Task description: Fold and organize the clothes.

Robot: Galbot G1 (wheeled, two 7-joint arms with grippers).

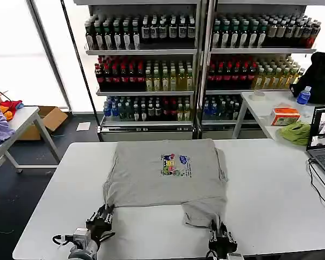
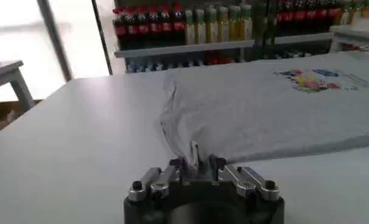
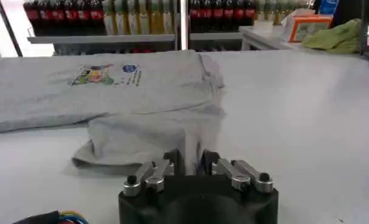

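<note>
Head view footage shows the light-grey T-shirt (image 1: 165, 176) laid chest-up across the middle of the white tabletop (image 1: 271, 189), its collar end toward the far edge and its hem toward the near edge. The small multicoloured graphic (image 1: 175, 165) is seen on the chest, facing up. The right half of the hem is doubled over into a rumpled fold that sticks out toward the near edge; the left sleeve is bunched at the shirt's near left corner. That near left corner is pinched between the fingers of the left gripper (image 1: 102, 218), which are pressed together on the cloth, as is confirmed in the left wrist view (image 2: 196, 163). The folded flap at the near right is pinched in the same way by the right gripper (image 1: 221, 234), its fingers closed on the fabric (image 3: 193, 159). Both grippers are placed low, close to the near edge of the tabletop. A lime-green cloth (image 1: 296, 132) is seen on a side table at the far right, beside a laptop (image 1: 324, 142).
</note>
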